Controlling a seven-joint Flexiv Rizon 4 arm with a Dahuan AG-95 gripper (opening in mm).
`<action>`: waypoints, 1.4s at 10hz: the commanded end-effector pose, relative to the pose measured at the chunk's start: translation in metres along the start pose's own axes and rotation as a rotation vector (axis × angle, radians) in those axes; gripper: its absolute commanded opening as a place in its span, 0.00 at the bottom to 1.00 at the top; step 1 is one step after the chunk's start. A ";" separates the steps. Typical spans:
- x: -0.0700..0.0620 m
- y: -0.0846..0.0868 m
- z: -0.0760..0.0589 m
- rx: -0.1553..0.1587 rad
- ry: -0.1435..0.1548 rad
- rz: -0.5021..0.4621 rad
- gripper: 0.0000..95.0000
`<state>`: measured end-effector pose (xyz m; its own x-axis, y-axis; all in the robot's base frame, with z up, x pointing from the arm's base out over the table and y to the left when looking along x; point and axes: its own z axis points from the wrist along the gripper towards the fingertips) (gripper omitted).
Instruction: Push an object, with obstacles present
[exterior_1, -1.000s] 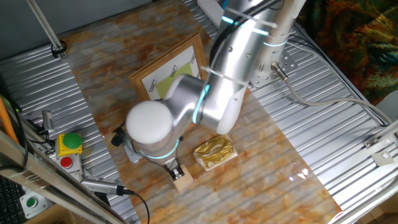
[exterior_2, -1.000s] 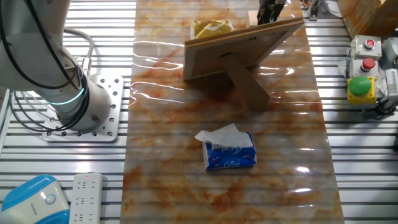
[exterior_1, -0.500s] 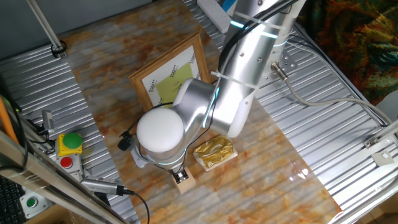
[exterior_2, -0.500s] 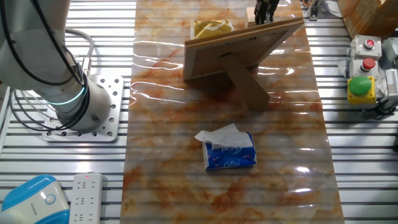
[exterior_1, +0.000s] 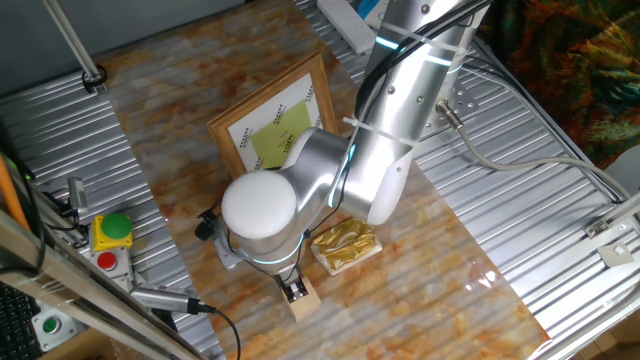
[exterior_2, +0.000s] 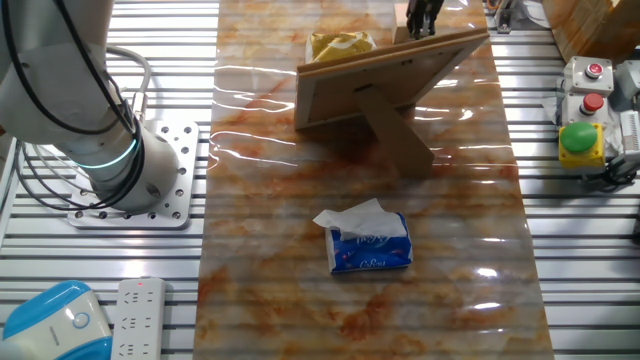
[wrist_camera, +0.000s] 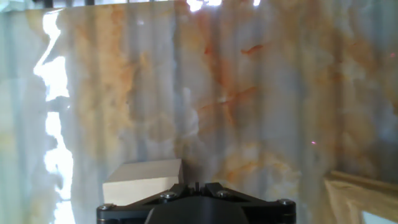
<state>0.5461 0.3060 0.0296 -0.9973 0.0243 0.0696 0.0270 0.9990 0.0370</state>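
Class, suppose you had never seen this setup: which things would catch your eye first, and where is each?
The big silver robot arm dominates, bent over the marbled orange-and-white table. Its gripper sits low against a small light-tan wooden block near the table's edge, with a crinkled gold foil packet just beside. Behind stands a light-wood picture frame holding a yellow-green sheet.

Not much to read out here. The blue tissue pack (exterior_2: 371, 248) lying on the marbled table (exterior_2: 260, 200) carries white script lettering on its front, too small and blurred to make out (a brand name by the look of it, no more can be said). The picture frame (exterior_1: 275, 125) shows tiny dark marks along the edges of its white mat, unreadable. The button box (exterior_2: 582, 110) shows no legible label.
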 end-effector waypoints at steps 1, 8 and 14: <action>0.002 0.005 0.000 -0.026 -0.006 0.017 0.00; 0.007 0.019 0.003 -0.043 -0.020 0.043 0.00; 0.009 0.023 0.002 -0.050 -0.022 0.048 0.00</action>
<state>0.5375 0.3296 0.0289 -0.9960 0.0746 0.0500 0.0786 0.9933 0.0842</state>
